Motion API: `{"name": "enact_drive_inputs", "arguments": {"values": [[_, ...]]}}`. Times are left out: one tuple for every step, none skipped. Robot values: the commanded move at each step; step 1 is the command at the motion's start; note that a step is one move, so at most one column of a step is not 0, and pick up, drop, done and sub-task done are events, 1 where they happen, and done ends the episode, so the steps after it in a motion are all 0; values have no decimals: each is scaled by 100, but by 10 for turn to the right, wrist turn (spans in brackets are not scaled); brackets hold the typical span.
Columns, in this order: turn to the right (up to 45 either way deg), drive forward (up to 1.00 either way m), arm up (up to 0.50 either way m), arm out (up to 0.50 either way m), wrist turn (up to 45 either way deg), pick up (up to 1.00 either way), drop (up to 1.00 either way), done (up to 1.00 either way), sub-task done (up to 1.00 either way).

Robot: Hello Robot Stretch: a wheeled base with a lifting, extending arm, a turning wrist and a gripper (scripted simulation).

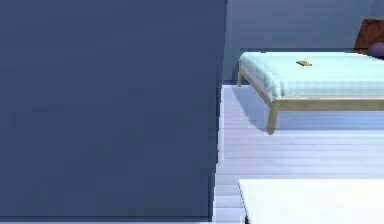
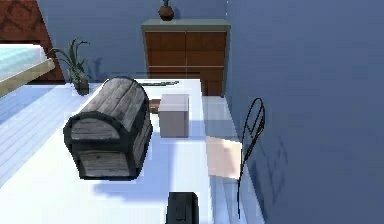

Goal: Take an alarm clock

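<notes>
In the forward view a dark blue wall stands left of the bed. The bed has a pale green cover and a wooden frame. A small yellowish thing lies on the bed, toward its far edge. At the bed's far right end sits a dark red and purple shape, too cut off to name. Nearer than the bed, across pale floor, is the corner of a white worktop.

In the arm side view the bed's corner sits at the upper left, and a plant stands just right of it. Farther right of the bed, the worktop carries a dark chest with its lid down. It also carries a thin dark thing at its far end and a pale box. A wooden dresser with a vase on top stands against the wall, well right of the bed. A dark block at the bottom edge looks like the gripper. Its far end cannot be made out, so whether it holds anything cannot be told. Farthest right of the bed is a wire-backed chair. Which thing, if any, is the alarm clock cannot be told.
</notes>
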Motion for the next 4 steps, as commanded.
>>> {"name": "enact_drive_inputs", "arguments": {"values": [[0, 0, 22, 0, 0, 0, 0, 0, 0], [0, 0, 0, 6, 0, 0, 0, 0, 0], [0, 0, 0, 0, 450, 0, 0, 0, 0], [0, 0, 0, 0, 450, 0, 0, 0, 0]]}}
